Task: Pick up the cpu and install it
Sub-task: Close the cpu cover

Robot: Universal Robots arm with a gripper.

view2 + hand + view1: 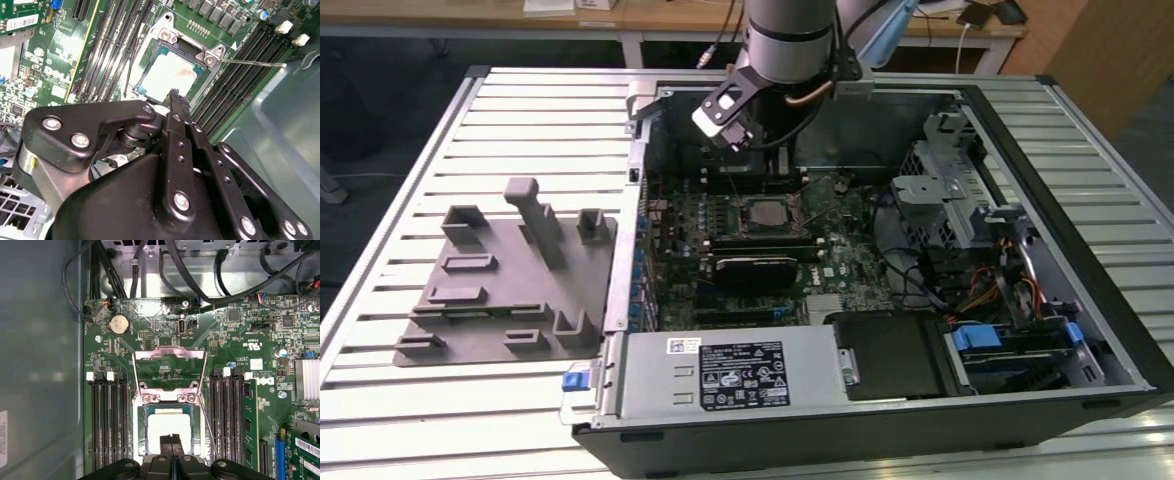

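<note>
Lying (socketed) beneath tool [172, 441]: cpu [165, 421]

In both wrist views, cannot see the cpu [167, 426] whole: covered along the socket [142, 400] edge nearest the pincer [172, 442] by its pressed-together tips. In the exterior view, small, but can tell chip from socket. Cropped there by the picture's lower edge: the computer case [854, 445] and the counter [520, 110].

A grey moulded plastic fixture [494, 300] lies on the ribbed metal worktop [534, 110] beside an open black computer case [854, 440] holding a green motherboard [834, 225].
</note>
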